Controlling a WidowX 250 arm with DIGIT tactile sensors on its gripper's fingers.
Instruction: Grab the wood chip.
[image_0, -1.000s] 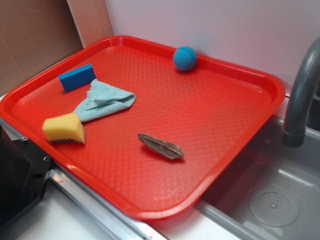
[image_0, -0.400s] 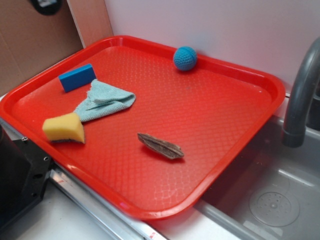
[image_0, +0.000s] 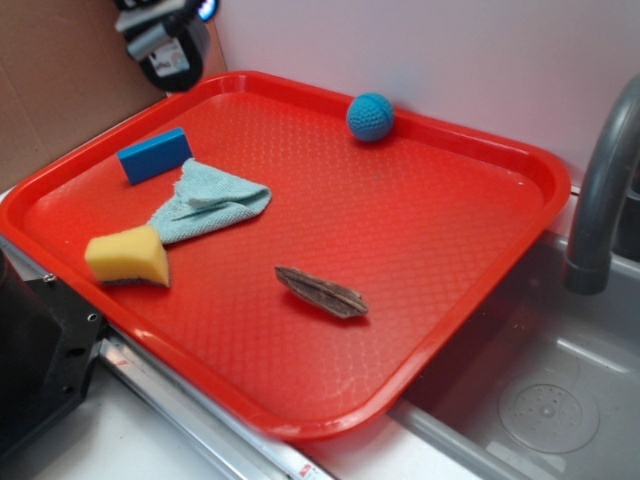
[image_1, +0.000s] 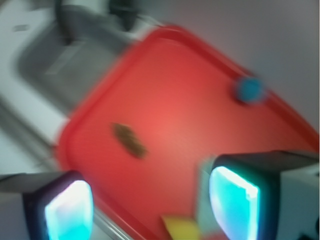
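The wood chip (image_0: 322, 292) is a flat brown-grey sliver lying on the red tray (image_0: 470, 210), near its front middle. It shows blurred in the wrist view (image_1: 129, 140). My gripper (image_0: 165, 40) hangs high at the top left, above the tray's far left corner, far from the chip. In the wrist view the gripper (image_1: 152, 207) is open and empty, its two glowing pads (image_1: 235, 200) wide apart.
A yellow sponge wedge (image_0: 128, 256), a light blue cloth (image_0: 208, 203) and a blue block (image_0: 154, 154) lie on the tray's left side. A blue ball (image_0: 370, 116) sits at the far edge. A grey faucet (image_0: 605, 190) and sink (image_0: 545, 400) are at the right.
My gripper has come down into view at the top left of the exterior view. The objects on the tray have not moved.
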